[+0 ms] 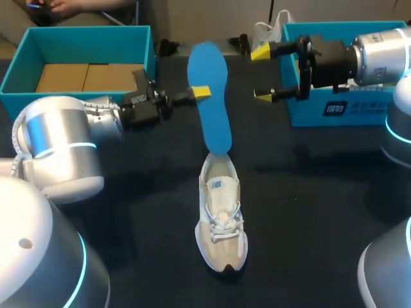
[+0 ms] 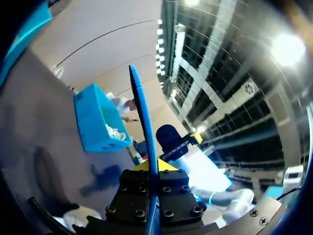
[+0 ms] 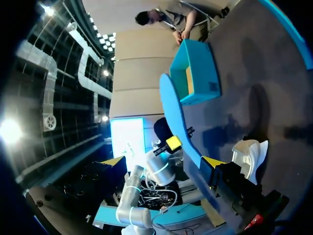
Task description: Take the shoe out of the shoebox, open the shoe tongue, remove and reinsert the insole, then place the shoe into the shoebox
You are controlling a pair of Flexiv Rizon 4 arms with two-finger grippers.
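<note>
A long blue insole (image 1: 209,96) stands tilted over the table, its lower end in the air above the white shoe (image 1: 221,218). My left gripper (image 1: 200,92) is shut on the insole's edge near its upper half. In the left wrist view the insole (image 2: 144,127) shows edge-on, pinched between the black fingers, with the shoe (image 2: 78,215) below. My right gripper (image 1: 262,74) hangs open to the insole's right, apart from it. In the right wrist view the insole (image 3: 181,132) and shoe (image 3: 249,152) lie ahead of the right gripper (image 3: 164,161).
A teal shoebox (image 1: 38,38) with cardboard inside stands at the back left. A second teal box (image 1: 308,112) stands at the back right, under my right arm. Dark table surface surrounds the shoe.
</note>
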